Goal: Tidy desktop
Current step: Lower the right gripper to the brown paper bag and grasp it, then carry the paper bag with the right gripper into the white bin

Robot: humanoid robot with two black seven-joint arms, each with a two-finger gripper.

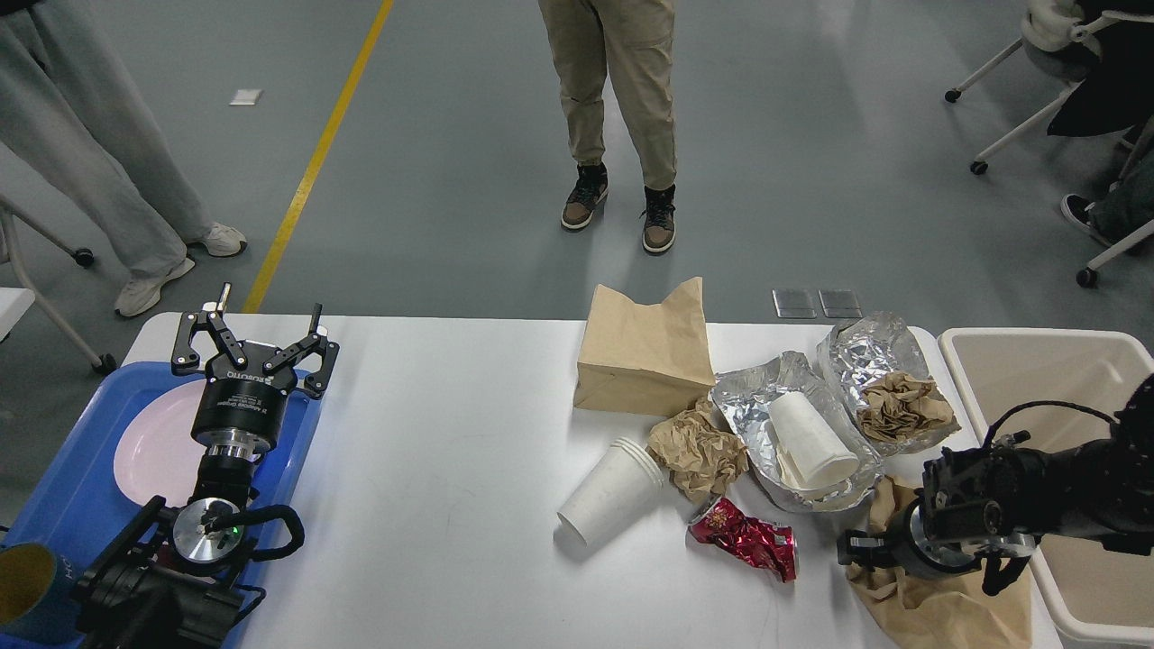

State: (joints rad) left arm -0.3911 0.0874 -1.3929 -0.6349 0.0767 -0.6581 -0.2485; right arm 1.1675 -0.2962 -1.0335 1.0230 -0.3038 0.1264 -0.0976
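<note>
The white desktop (pixel 451 433) carries litter on its right half: an upright brown paper bag (pixel 645 356), stacked white paper cups (pixel 613 491) on their side, a crumpled brown paper ball (pixel 699 451), a crushed red can (pixel 746 539), and two foil sheets (pixel 870 351), one holding a white cup (pixel 811 440), the other crumpled paper (pixel 902 406). My right gripper (pixel 855 548) is low at the front right, shut on a flat brown paper sheet (pixel 938 608). My left gripper (pixel 260 332) is open and empty, above the tray's far edge.
A blue tray (pixel 54 505) with a pink plate (pixel 153 446) lies at the left end, with a yellow cup (pixel 22 586) at its near corner. A beige bin (pixel 1028 361) stands off the table's right end. People stand beyond the far edge.
</note>
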